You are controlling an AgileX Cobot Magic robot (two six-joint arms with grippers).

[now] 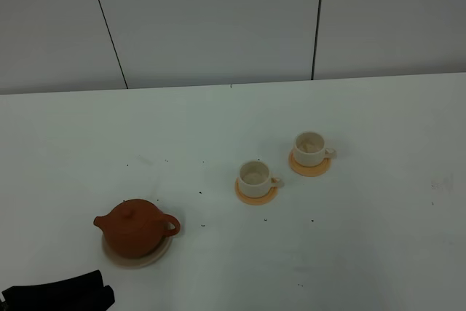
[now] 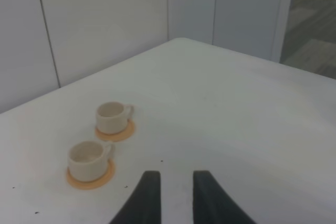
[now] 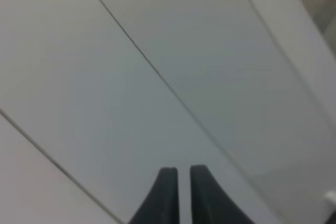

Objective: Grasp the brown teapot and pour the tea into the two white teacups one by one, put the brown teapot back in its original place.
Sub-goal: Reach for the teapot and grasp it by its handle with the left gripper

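Observation:
The brown teapot (image 1: pixel 136 229) sits upright on its pale tan coaster (image 1: pixel 138 258) at the front left of the table, lid on, spout pointing left. The two white teacups (image 1: pixel 255 175) (image 1: pixel 311 148) stand on orange coasters near the middle; their insides look pale and no tea shows. In the left wrist view both teacups (image 2: pixel 86 160) (image 2: pixel 111 116) lie ahead and to one side of my left gripper (image 2: pixel 173 174), which is open and empty. My right gripper (image 3: pixel 179 170) faces the wall panels, its fingers a narrow gap apart with nothing between them.
A black part of my left arm (image 1: pixel 58 293) shows at the bottom left corner, just in front of the teapot. The white table (image 1: pixel 378 238) is speckled with small dark crumbs. Grey wall panels (image 1: pixel 218 20) rise behind its far edge.

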